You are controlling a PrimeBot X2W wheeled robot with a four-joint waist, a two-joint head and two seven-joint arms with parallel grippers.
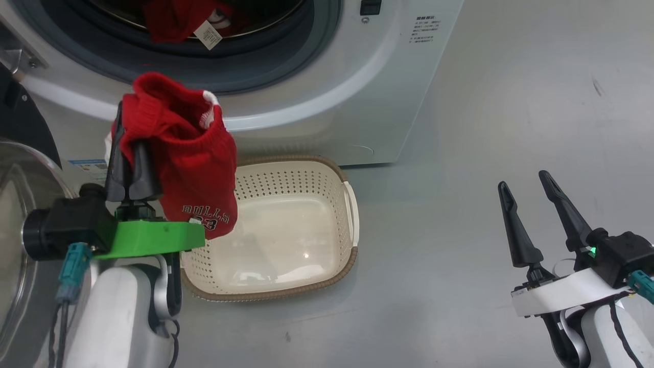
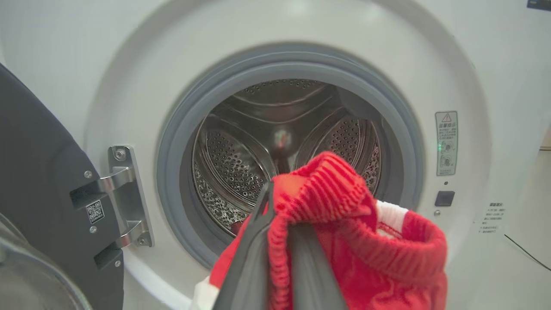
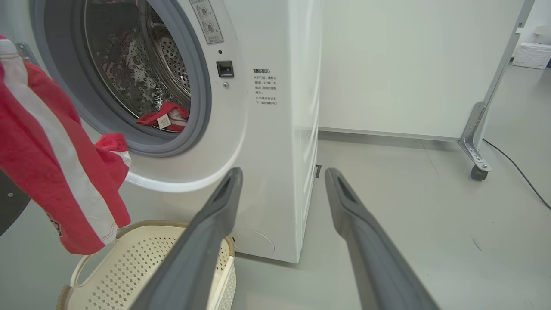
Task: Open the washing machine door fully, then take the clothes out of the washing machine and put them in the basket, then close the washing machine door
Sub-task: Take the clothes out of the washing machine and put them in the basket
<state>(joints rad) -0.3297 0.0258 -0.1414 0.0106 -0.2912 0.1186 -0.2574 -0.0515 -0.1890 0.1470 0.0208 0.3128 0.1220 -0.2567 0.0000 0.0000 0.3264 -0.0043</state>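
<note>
Red knit clothes (image 1: 194,158) are hanging clamped in the left jaws, with the basket (image 1: 286,184) sitting just below-right of them for the drop; more are lying in the drum (image 2: 241,163) ahead. Right jaws are gaping wide, empty.

Our left claw (image 1: 127,134) stands at the lower left of the head view. Its fingers point up and are pressed together on a red garment (image 1: 196,168), which drapes over their tips and hangs down one side. In the left wrist view a band of the fabric is pinched between them. Below sit a green wrist mount (image 1: 153,237) and our pale left forearm (image 1: 120,317). Our right claw (image 1: 523,180) is at the lower right, leaning slightly left, its two dark fingers (image 1: 517,232) spread apart with nothing between them, above a white wrist plate (image 1: 562,294).
</note>
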